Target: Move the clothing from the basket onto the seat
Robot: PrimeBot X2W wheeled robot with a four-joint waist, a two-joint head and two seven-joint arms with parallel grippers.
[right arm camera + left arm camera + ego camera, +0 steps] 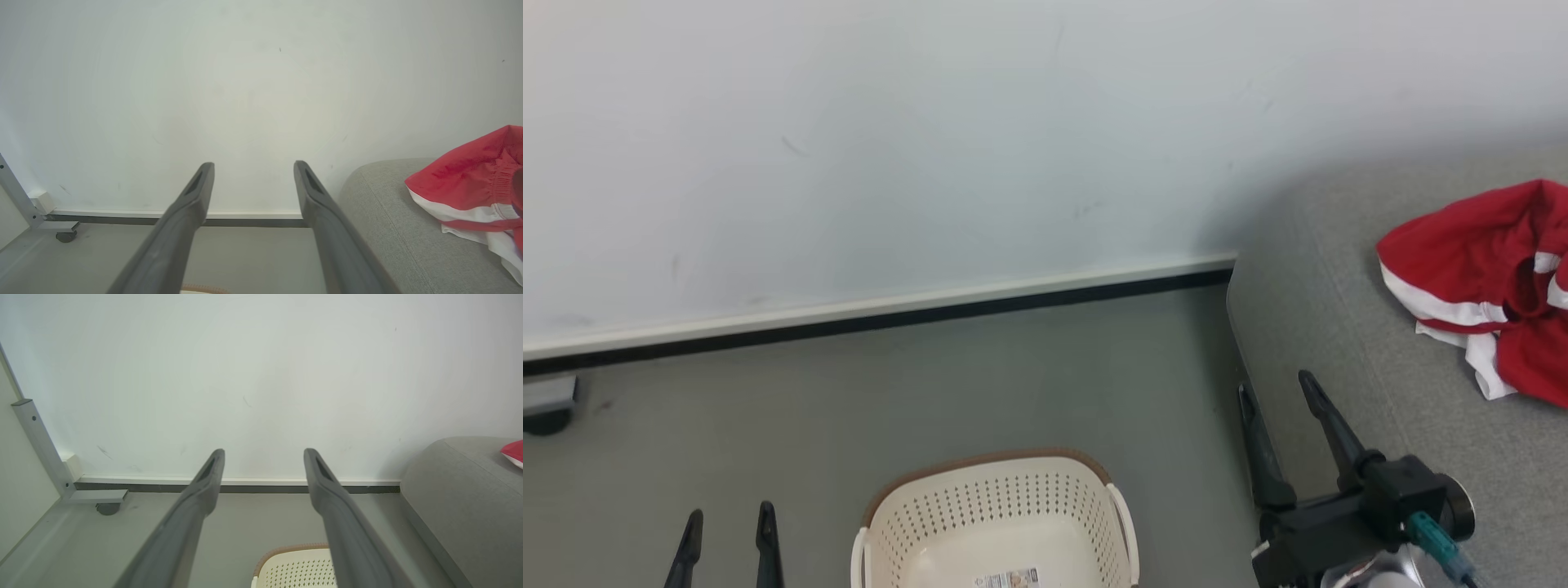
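The left gripper (729, 523) rises from the lower left of the head view, its two dark fingers spread apart with nothing between them. In its own wrist view, the left gripper (264, 455) frames bare wall and floor in the gap. The right gripper (1278, 388) sits at the lower right of the head view, also spread wide and empty, its fingertips over the near edge of the sofa (1339, 327). In the right wrist view, the right gripper (254, 165) points at the wall with the same wide gap.

Between the two grippers, at the bottom centre of the head view, the basket (988, 461) stands on the grey floor (931, 392). The part of its inside that shows is pale plastic with a paper label (1010, 578) on the bottom. The basket's far rim (294, 567) shows at the bottom edge of the left wrist view.

The clothing (1470, 253) lies in a crumpled red and white heap on the sofa at the right edge of the head view, well apart from the basket. It also lies at the right of the right wrist view (461, 183).

A white wall (931, 122) fills the upper part of every view. A metal frame (41, 449) stands at the far left.
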